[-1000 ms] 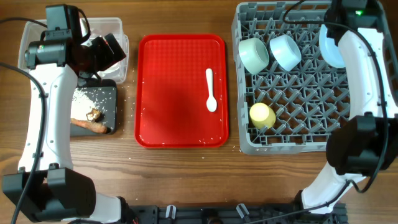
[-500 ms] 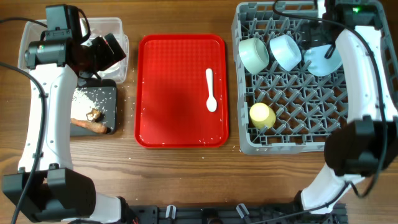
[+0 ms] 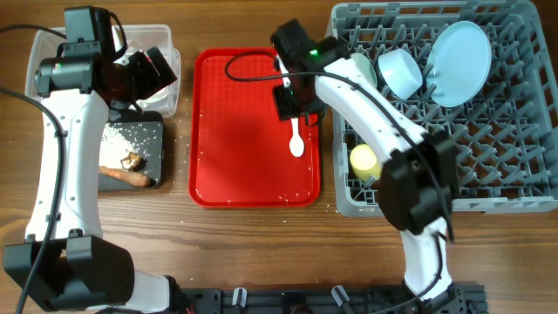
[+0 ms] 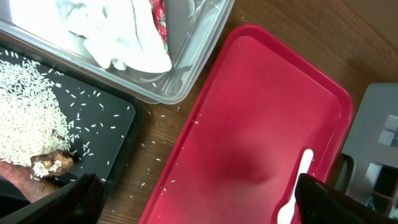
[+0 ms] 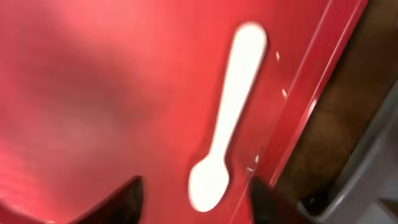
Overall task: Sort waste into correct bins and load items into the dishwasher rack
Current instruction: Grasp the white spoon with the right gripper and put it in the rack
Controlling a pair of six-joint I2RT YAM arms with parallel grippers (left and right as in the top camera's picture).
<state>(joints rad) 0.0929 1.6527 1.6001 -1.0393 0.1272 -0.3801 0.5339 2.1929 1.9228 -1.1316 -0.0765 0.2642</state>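
The white spoon (image 3: 296,138) lies on the red tray (image 3: 244,131). My right gripper (image 3: 293,105) hovers over its handle end. In the right wrist view the spoon (image 5: 231,106) has its bowl between my open fingers (image 5: 127,198), with a gap on each side. The pale-blue plate (image 3: 458,63) stands on edge in the grey rack (image 3: 488,166), beside the light-blue bowl (image 3: 401,71), the green bowl (image 3: 359,71) and the yellow cup (image 3: 364,160). My left gripper (image 3: 150,71) hangs open and empty over the clear tub (image 3: 161,39), which holds crumpled paper (image 4: 118,34).
The black tray (image 3: 148,131) at the left holds rice (image 4: 25,106), a brown scrap (image 3: 132,160) and the sausage piece (image 3: 126,178). Stray rice grains dot the wood between the black tray and the red tray (image 4: 261,118). My right arm spans the rack's left edge.
My right arm swung from the rack's back right corner over to the red tray, above the spoon. The plate it held now stands free in the rack. The left arm stayed put.
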